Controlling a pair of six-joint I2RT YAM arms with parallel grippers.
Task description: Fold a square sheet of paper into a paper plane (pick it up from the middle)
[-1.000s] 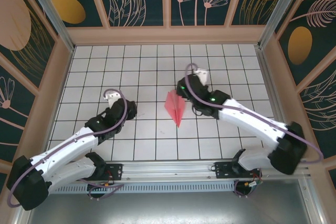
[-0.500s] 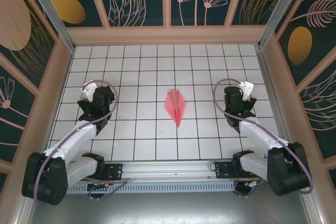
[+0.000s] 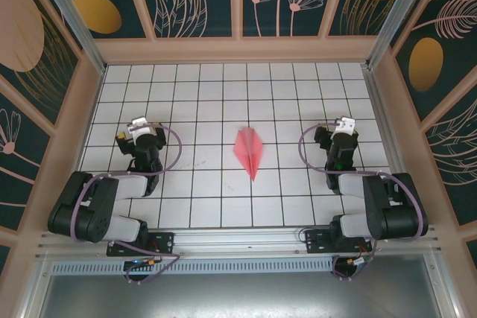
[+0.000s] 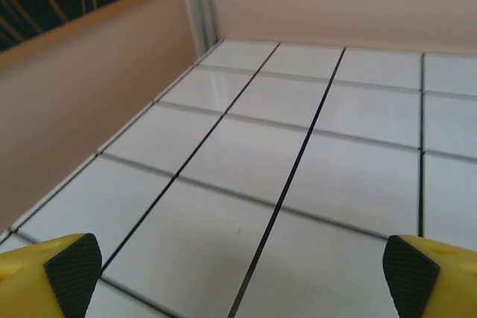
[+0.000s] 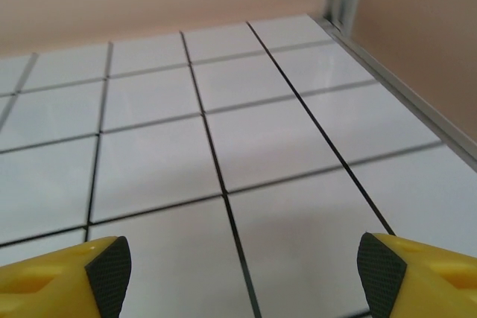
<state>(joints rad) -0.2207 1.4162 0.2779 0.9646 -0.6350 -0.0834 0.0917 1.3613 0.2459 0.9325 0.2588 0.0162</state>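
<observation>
The paper plane (image 3: 250, 151), a slim pink dart with a middle crease, lies flat on the white grid table at its centre, its sharp tip toward the near edge. My left gripper (image 3: 141, 133) rests folded back far to its left, jaws wide open over bare tiles, yellow fingers (image 4: 71, 266) at the frame corners. My right gripper (image 3: 342, 130) sits folded back far to the plane's right, also open, its fingers (image 5: 110, 269) spread over bare tiles. Neither gripper touches the plane.
Peach walls (image 3: 238, 50) ring the white grid table (image 3: 209, 94) at the back and sides. A metal rail (image 3: 238, 243) with the arm bases runs along the near edge. A wall corner post (image 4: 197, 5) stands ahead of the left wrist.
Both arms have pulled back from the plane and folded toward their bases: the left moved left, the right moved right. The plane has stayed in place.
</observation>
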